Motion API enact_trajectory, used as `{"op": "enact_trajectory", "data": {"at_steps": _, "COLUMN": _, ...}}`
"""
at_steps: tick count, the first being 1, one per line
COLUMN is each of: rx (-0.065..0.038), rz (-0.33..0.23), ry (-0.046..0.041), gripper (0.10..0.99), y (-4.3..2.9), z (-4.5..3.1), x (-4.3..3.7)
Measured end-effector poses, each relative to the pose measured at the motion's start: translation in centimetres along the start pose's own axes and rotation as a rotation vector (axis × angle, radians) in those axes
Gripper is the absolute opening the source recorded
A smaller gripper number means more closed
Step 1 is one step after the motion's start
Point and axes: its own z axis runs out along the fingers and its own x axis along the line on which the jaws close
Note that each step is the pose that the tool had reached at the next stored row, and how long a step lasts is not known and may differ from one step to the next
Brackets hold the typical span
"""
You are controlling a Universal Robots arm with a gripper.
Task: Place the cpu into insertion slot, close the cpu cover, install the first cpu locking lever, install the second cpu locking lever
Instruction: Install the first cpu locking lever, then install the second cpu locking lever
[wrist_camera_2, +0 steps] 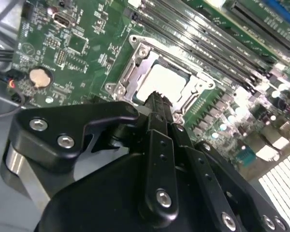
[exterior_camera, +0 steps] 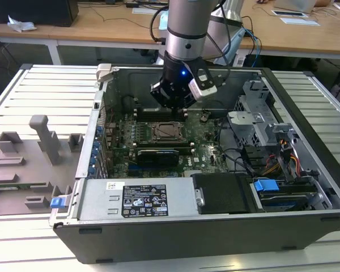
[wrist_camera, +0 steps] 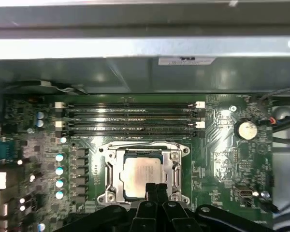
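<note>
Cpu (wrist_camera: 141, 175) seated in insertion slot (wrist_camera: 112, 178), cpu cover (wrist_camera: 174, 166) down around it; fingers (wrist_camera: 157, 190) clenched together, empty, just above cpu edge.

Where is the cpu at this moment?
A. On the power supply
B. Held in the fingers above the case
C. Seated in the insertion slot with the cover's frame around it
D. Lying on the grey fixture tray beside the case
C: in the first wrist view the cpu lies flat inside the insertion slot, its pale top showing through the cpu cover.
</note>
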Motion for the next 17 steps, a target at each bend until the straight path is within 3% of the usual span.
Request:
{"op": "enact_trajectory", "data": {"at_steps": 13, "rx": 0.000, "rz": 0.000, "ry": 0.0003, "gripper": 0.106, "y": -0.13, "z": -0.09, "x": 0.00}}
{"op": "enact_trajectory", "data": {"at_steps": 17, "rx": 0.000, "rz": 0.000, "ry": -0.0001, "gripper": 0.106, "y": -3.18, "z": 0.25, "x": 0.10}}
